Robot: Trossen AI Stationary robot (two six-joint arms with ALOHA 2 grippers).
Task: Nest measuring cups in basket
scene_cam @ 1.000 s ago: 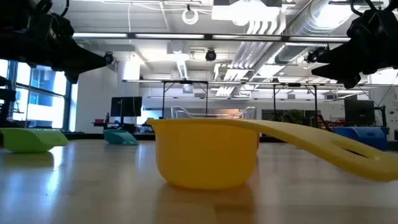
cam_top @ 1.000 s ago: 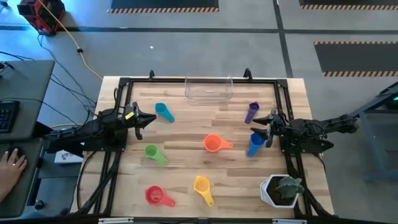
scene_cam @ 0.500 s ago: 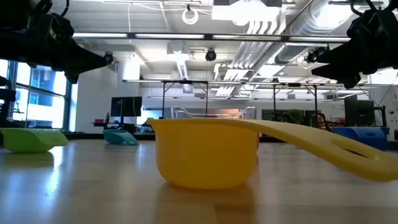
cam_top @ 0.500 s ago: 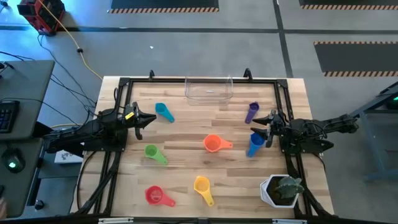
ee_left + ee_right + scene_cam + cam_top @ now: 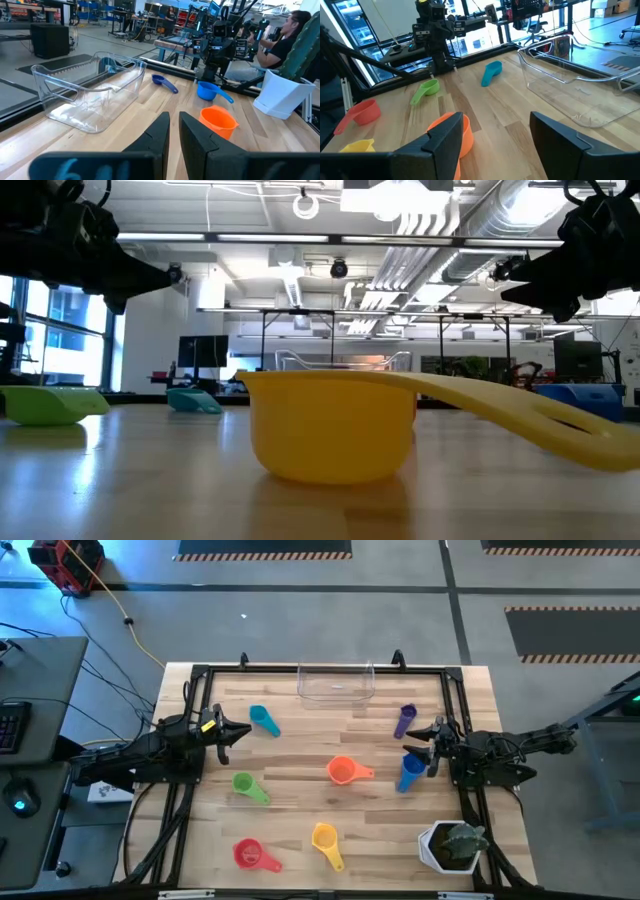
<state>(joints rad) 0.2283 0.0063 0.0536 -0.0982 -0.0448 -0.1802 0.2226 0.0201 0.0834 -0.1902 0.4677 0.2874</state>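
Observation:
Seven measuring cups lie apart on the wooden table: teal [image 5: 264,720], purple [image 5: 404,720], blue [image 5: 411,771], orange [image 5: 343,771], green [image 5: 248,786], red [image 5: 250,854] and yellow [image 5: 325,838]. The clear basket [image 5: 335,683] stands on its base at the far edge, with nothing in it. My left gripper [image 5: 235,732] hovers shut near the left side, beside the teal cup. My right gripper [image 5: 415,743] hovers open between the purple and blue cups. In the low view the yellow cup [image 5: 335,425] stands upright on its base, close up.
A white pot with a green plant [image 5: 452,846] stands at the near right corner. A black frame [image 5: 200,675] borders the table. Bare wood lies between the basket and the orange cup. A person [image 5: 287,35] sits beyond the table's right side.
Both arms and all the cups have kept still. A person's hand on the desk left of the table has drawn out of the high view.

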